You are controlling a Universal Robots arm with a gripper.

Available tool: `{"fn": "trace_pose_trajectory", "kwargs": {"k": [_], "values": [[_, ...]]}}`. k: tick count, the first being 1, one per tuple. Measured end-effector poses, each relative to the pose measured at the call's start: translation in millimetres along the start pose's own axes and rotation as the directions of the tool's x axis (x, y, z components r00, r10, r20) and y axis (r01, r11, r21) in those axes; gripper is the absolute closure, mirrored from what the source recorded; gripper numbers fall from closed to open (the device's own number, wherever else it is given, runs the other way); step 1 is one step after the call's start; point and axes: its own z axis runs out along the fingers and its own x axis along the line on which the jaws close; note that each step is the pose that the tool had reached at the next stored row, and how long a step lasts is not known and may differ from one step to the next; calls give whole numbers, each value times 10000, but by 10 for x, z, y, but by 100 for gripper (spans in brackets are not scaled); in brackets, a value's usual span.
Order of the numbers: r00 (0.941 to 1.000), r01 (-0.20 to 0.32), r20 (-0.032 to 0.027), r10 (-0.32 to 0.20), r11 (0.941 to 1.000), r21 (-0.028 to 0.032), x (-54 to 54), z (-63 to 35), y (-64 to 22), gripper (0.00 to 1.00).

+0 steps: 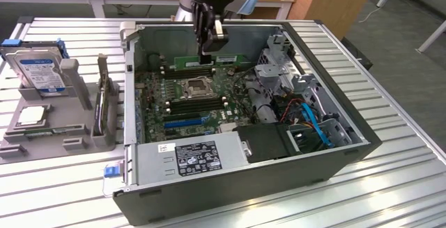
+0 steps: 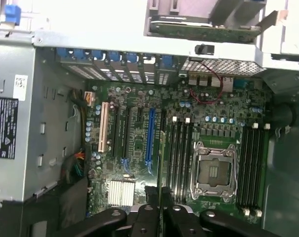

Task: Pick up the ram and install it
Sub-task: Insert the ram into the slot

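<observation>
Exterior view, near to far. Nearest, the front wall of the open computer case [image 1: 244, 196] on the slatted tabletop [image 1: 390, 186]. Just inside sits the power supply [image 1: 191, 157] w/ white label. At the exterior view's left, a grey rack [image 1: 77, 134] carries a square chip [image 1: 31, 114], a second stick [image 1: 104, 100] on edge and, farther back, a hard drive [image 1: 40, 71]. Mid-case is the motherboard [image 1: 150, 108] w/ open processor socket [image 1: 197, 86] between banks of memory slots [image 1: 188, 104]; all look empty.

Above the middle of the case, the tool [image 1: 206, 59] is clenched on the ram [image 1: 230, 60]. The ram is held level and lengthwise, and appears to hang high above the near slot bank, clear of the board.

Progress (judged): pick-up done; the ram is over the case but not seated, so alignment and pressing-in are left.
</observation>
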Motion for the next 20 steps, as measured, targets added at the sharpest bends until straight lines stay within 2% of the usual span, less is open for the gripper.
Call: {"fn": "trace_pose_trajectory", "kwargs": {"k": [3,7,20], "values": [[9992,-411,4,411,9992,-12,-1,1,-1,87],[9990,-458,3,458,9990,-15,-6,1,-1,87],[9979,-640,5,640,9979,38,-256,-2,-15,87]]}}
